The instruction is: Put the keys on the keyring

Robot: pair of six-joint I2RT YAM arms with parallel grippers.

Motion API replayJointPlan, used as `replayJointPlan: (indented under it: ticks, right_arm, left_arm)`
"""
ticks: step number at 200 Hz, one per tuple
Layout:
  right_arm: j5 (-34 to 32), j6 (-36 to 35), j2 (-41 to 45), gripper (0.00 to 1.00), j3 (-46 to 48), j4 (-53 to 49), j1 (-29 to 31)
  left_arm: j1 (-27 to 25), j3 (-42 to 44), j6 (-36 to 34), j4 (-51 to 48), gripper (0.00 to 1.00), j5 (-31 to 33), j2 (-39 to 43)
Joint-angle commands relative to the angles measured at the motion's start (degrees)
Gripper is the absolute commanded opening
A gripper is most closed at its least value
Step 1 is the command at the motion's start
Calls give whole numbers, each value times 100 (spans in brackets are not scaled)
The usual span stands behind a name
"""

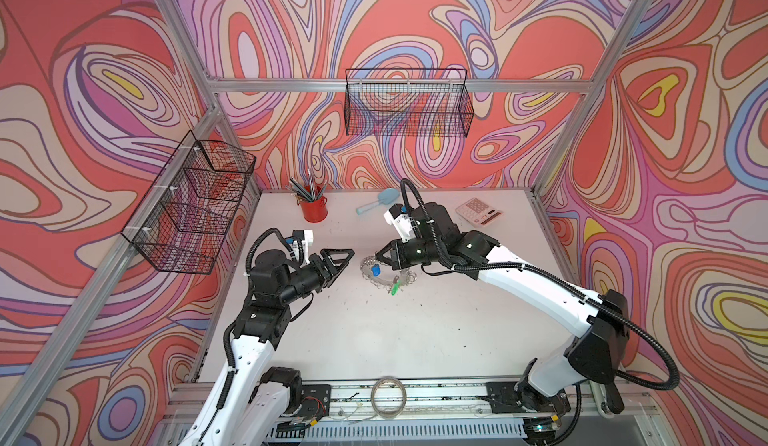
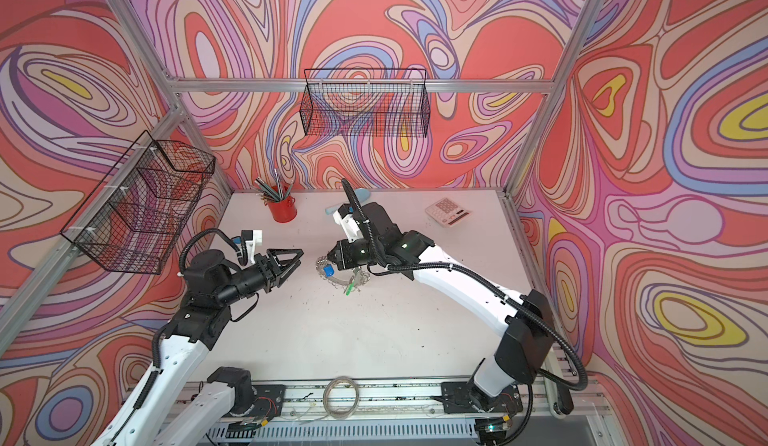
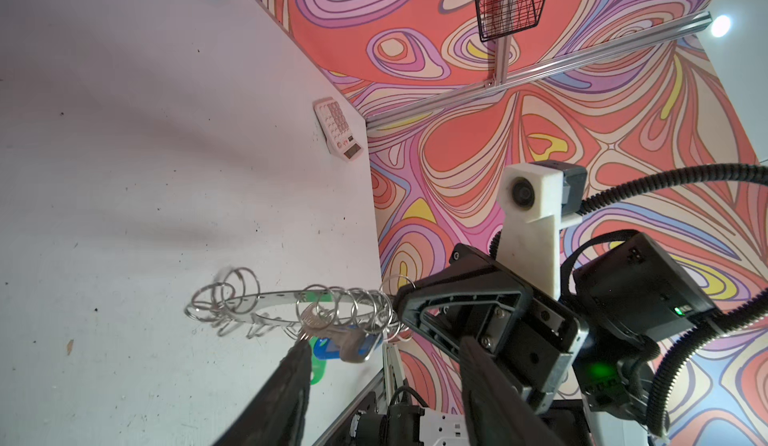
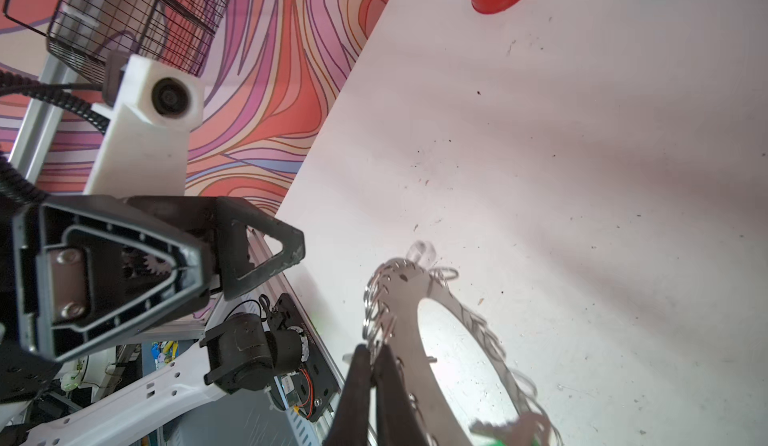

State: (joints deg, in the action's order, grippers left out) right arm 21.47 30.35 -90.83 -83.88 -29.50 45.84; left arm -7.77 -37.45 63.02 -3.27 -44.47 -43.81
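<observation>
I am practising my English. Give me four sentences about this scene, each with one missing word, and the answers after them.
1. The right gripper is ____ on the keyring.
2. The left gripper is ____ and holds nothing.
3. The pencils stand in a ____ cup.
4. The blue tag hangs near the right gripper; the other tag is ____.

Answers: shut; open; red; green.

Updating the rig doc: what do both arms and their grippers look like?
Left arm and right arm: white link shells, black joint housings. Black corrugated conduit loops outside each, fixed with white cable ties. Left gripper and right gripper: black, with triangular open-frame fingers. A white camera mount sits on each wrist. Green status lights glow on the right arm.
</observation>
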Motion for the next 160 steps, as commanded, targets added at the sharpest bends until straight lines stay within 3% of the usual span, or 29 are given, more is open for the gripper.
replayJointPlan:
  ticks: [1,47,87,105,119,139,151,160]
  right_arm:
    - [-52,175,-101,0,-338,-132,-24]
    - [-281,458,-164,0,-435,-149,-67]
    - [-516,684,-190,0,-438,-239,-115]
    - [-522,756,-192,0,-371,-215,-120]
    - [-547,783,-171,0,-336,-207,-121]
    - [-570,797,-108,0,-280,-188,-124]
    - [-611,821,-63,0,-224,-165,-125]
    - [-627,857,-29,0,-175,-116,-129]
  left_arm:
    - [41,84,-116,-163,59,-450,-28]
    - [-103,-271,-1269,-1130,51,-721,-253]
    - [-1288,-660,-2165,-1855,48,34,-151]
    - [-1745,-1291,-3202,-3189,49,971,-316]
    - [-1798,-1712,-3629,-3965,48,1681,-382]
    - [-1798,-2047,-3817,-4388,55,2625,-220]
    - [-1798,-2181,-3903,-4422,55,2635,-225]
    - [-1803,-2197,-3842,-4277,55,2287,-294]
